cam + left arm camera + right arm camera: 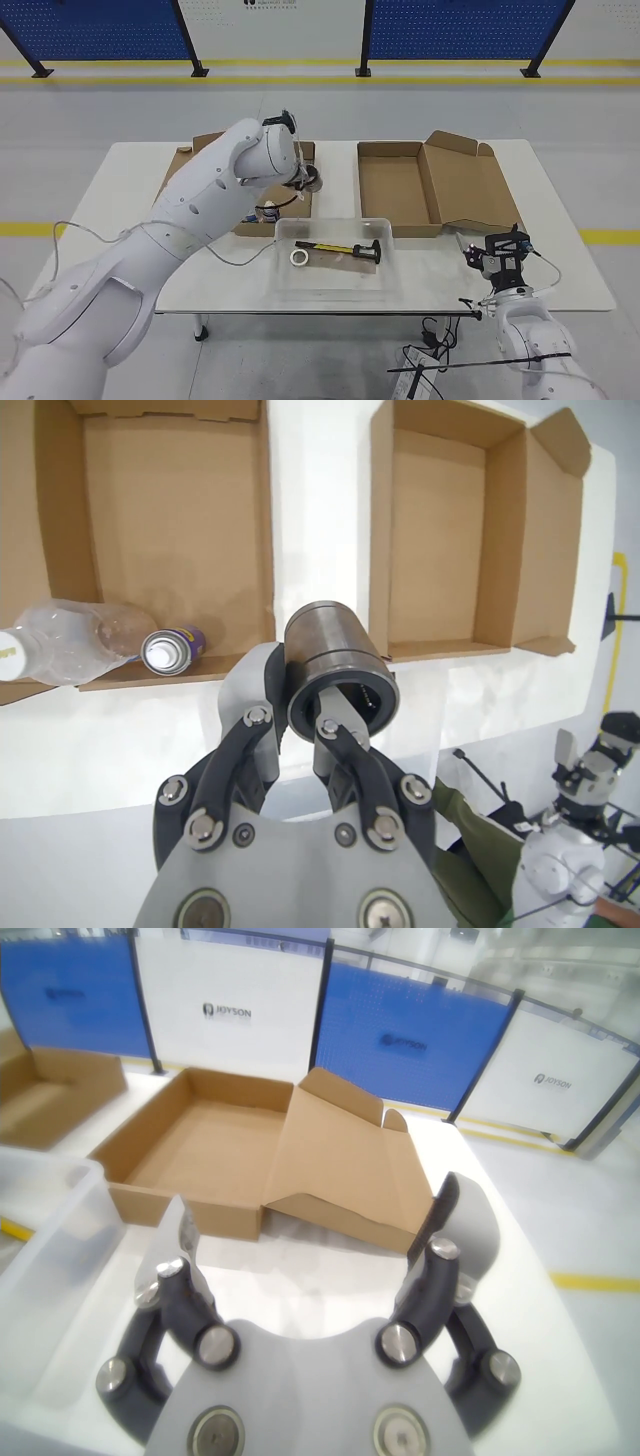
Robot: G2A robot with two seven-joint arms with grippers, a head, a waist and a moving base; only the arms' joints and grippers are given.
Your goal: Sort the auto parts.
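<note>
The left gripper [302, 685] pinches the wall of a metal cylinder [335, 645], one finger inside its bore and one outside, a hold that probably suits the smooth round shell. It hangs above the right edge of the left box [175, 525], where a bottle [65, 640] and a spray can [172, 647] lie against the near wall, likely its destination. The right gripper [312, 1200] rests spread wide by the front right corner of the worktop [425, 270], facing the right box [200, 1138].
</note>
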